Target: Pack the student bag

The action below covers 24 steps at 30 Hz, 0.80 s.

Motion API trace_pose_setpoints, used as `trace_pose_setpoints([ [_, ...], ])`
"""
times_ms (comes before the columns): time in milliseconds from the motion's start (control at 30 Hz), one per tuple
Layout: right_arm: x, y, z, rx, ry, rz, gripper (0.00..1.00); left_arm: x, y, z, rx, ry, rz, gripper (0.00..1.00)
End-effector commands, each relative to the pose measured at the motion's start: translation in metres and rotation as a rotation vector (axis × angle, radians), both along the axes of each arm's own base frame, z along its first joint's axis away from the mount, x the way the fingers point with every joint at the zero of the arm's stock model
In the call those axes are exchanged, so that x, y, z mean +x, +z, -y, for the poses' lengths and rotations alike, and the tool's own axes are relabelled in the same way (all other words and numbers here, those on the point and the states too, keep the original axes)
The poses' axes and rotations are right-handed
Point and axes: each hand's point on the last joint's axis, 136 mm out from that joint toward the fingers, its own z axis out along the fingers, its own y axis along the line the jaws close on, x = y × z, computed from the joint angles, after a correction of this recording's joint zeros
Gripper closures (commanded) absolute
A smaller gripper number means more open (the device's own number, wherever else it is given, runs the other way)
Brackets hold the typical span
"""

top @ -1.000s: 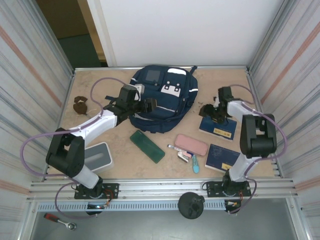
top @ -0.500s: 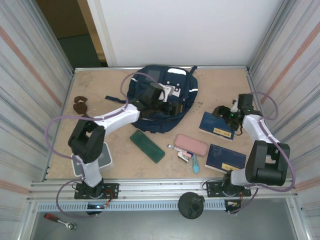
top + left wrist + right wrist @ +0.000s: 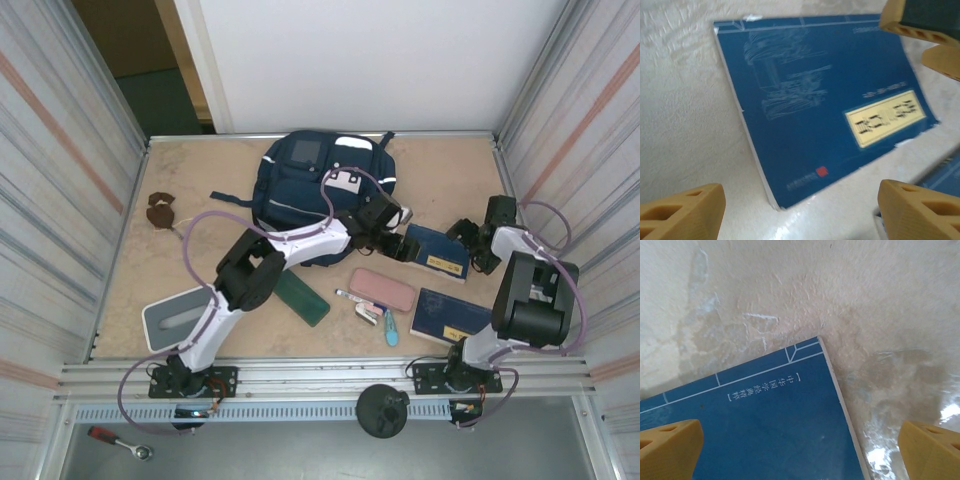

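While the right gripper (image 3: 800, 445) is wide open over the booklet's corner, the left gripper (image 3: 800, 207) arrives over the booklet (image 3: 436, 250).
Both stand open and empty; bag (image 3: 320, 185) lies at far middle, near them; the booklet probably goes in next.

Under the left hand (image 3: 800, 212), the flat dark-blue paper booklet (image 3: 825, 105) bears fine white line drawings, a pale yellow label with dark characters and a small red mark. The hand's fingers (image 3: 685, 210) are ochre and the surface (image 3: 790, 285) is mottled beige; beside the hand, the large navy fabric student bag (image 3: 300, 190) has white patches.
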Motion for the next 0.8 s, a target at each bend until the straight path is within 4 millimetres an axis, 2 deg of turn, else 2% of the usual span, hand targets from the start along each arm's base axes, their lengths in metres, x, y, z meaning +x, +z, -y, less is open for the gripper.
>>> trace_pose_setpoints([
  [0,0.019,0.01,-0.008,0.037,0.028,0.054,0.04,0.007,-0.011,-0.003,0.045,0.042,-0.033,0.2],
  [100,0.027,0.013,-0.019,0.074,0.069,0.072,0.06,0.003,-0.014,0.007,0.013,0.008,-0.054,0.22],
  [267,0.043,0.016,-0.039,0.118,0.137,0.092,0.1,-0.014,-0.006,0.026,-0.096,-0.083,-0.123,0.33],
  [367,0.058,0.019,-0.048,0.142,0.169,0.104,0.11,-0.026,0.002,0.033,-0.142,-0.127,-0.141,0.4],
  [467,0.081,0.024,-0.058,0.19,0.206,0.122,0.13,-0.038,0.012,0.038,-0.171,-0.166,-0.151,0.43],
  [667,0.132,0.035,-0.08,0.259,0.311,0.137,0.14,-0.065,0.047,0.044,-0.277,-0.279,-0.136,0.42],
  [767,0.144,0.046,-0.089,0.26,0.371,0.129,0.15,-0.079,0.064,0.041,-0.32,-0.37,-0.112,0.41],
])
